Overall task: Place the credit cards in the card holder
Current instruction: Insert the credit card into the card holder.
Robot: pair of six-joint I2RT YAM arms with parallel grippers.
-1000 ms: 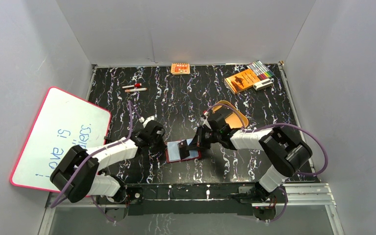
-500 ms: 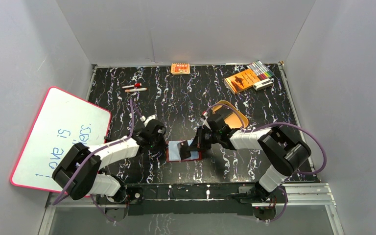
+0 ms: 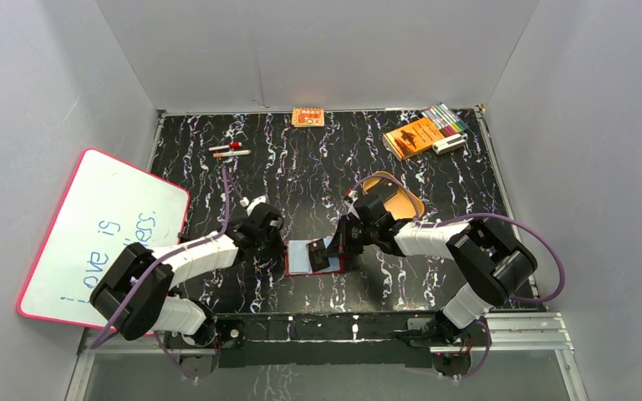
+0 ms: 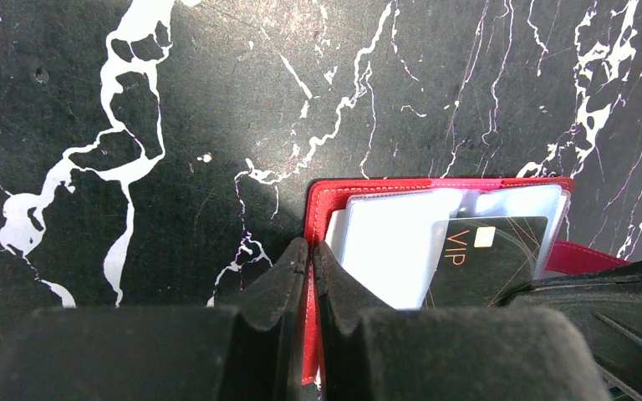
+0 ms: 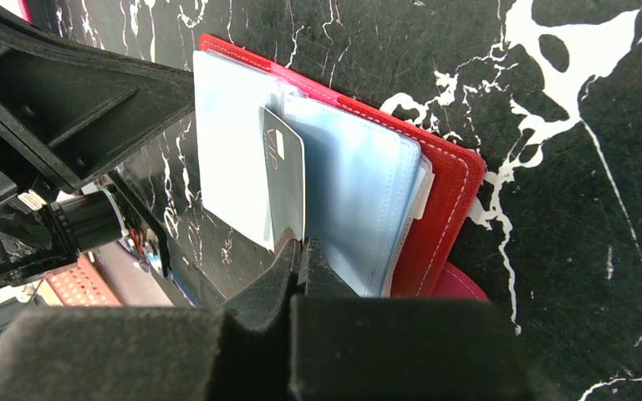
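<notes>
Worked on a black marbled table (image 3: 318, 159), with a pink-rimmed whiteboard (image 3: 100, 225) propped at its left side. Pinned the open red card holder (image 4: 322, 200) flat near the table's front edge, between both arms, its left cover nipped in the all-but-closed left gripper (image 4: 310, 251). Clamped the right gripper (image 5: 299, 249) tight on one end of the dark credit card (image 5: 282, 175), partly tucked among the holder's pale clear sleeves (image 5: 351, 192).

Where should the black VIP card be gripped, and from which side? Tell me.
Pinch the black card across its flat faces at the edge farthest from the card holder's sleeves, coming from the right arm's side. It is thin, and its other end sits among the sleeves, so only that edge is free. The right gripper is shut there.
</notes>
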